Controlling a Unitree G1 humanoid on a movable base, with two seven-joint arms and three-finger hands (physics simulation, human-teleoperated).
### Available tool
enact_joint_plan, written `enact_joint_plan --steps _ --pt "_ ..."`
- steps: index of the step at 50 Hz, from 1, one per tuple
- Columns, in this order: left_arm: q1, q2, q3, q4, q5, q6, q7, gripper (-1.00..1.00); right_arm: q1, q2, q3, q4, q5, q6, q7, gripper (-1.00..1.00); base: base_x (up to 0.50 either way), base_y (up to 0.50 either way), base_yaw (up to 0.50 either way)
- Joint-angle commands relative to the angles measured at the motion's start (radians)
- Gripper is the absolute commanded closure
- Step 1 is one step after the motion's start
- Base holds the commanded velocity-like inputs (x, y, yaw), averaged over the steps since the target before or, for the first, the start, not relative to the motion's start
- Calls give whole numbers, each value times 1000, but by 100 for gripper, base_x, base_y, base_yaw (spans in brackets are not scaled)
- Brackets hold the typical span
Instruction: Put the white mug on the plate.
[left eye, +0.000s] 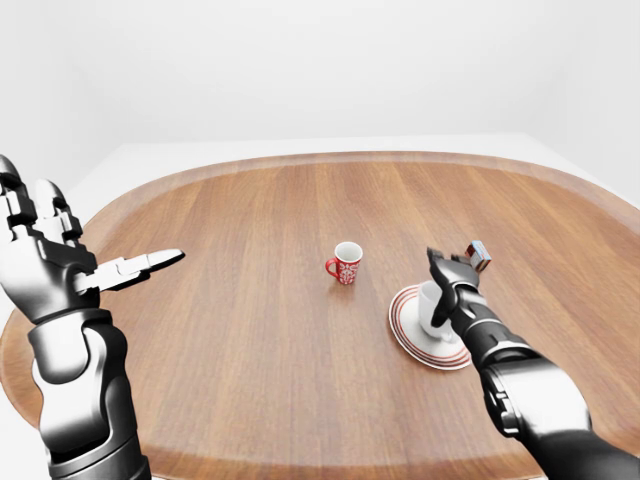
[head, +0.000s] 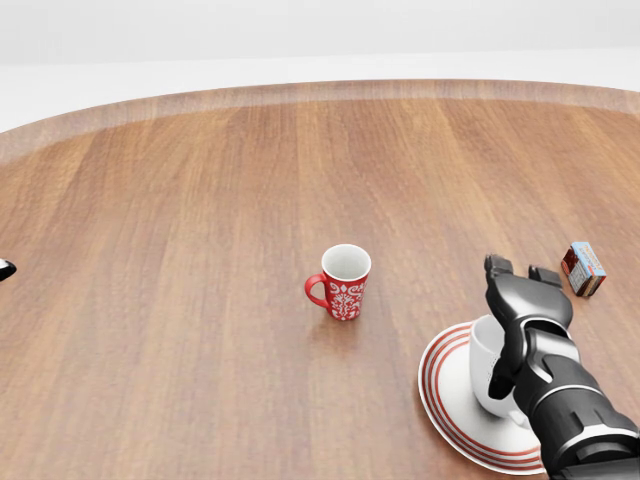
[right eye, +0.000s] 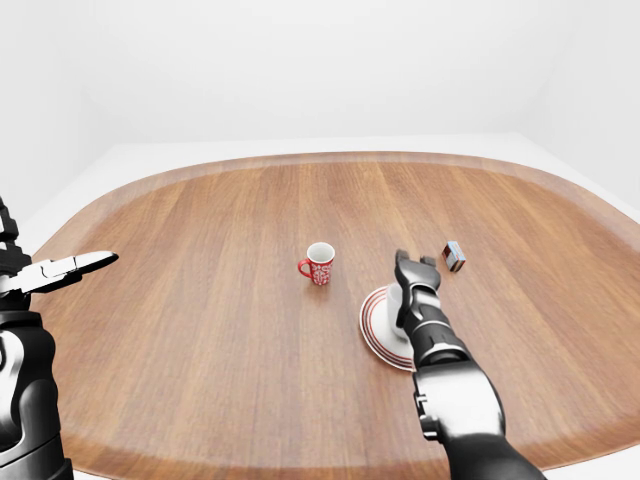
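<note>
The white mug (head: 483, 365) stands upright on the white plate with red rings (head: 445, 400) at the lower right of the head view. My right hand (head: 515, 300) is against the mug's right side, its fingers stretched up past the rim and its thumb down along the mug's wall. The fingers do not close round the mug. The hand hides the mug's right half. My left hand (left eye: 80, 250) is open and empty, raised over the table's left edge in the left-eye view.
A red mug with a white pattern (head: 343, 282) stands upright to the left of the plate. A small red and blue box (head: 583, 269) lies above the plate to the right. All rest on an oval wooden table (head: 200, 250).
</note>
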Motion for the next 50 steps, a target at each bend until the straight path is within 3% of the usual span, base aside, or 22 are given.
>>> enact_joint_plan --steps 1,8,10,11,12,16,21,27,31,44,50 --pt "0 -6 -9 5 6 0 6 -100 30 6 9 23 -13 0 -23 -100 0 0 0" --pt "0 -6 -8 7 6 0 5 -100 17 9 -7 19 13 0 25 -100 0 0 0" --pt "1 -6 -9 7 7 0 5 -100 4 18 -68 9 118 0 119 -100 0 0 0" --pt "1 -6 -9 7 7 0 5 -100 -3 26 -106 -1 201 0 246 -100 0 0 0" --pt "1 -6 -8 6 6 0 5 -100 -6 32 -112 -11 246 0 307 -100 0 0 0" --pt "1 -6 -8 7 6 0 5 -100 -34 12 -62 -28 271 0 332 -100 0 0 0" --pt "2 -6 -7 4 4 0 4 -100 -37 3 -38 -49 287 0 450 -100 0 0 0" --pt "1 -5 -5 4 3 0 4 -100 -5 13 -21 -138 306 0 708 -100 0 0 0" --pt "0 -5 -7 3 4 0 5 -100 9 2 -13 -209 290 0 782 -100 0 0 0" --pt "-3 -3 -8 10 3 0 6 -100 -15 13 -27 -227 281 0 798 -100 0 0 0" --pt "-1 -5 -11 9 4 0 6 -100 1 40 -81 -301 407 0 870 -100 0 0 0"
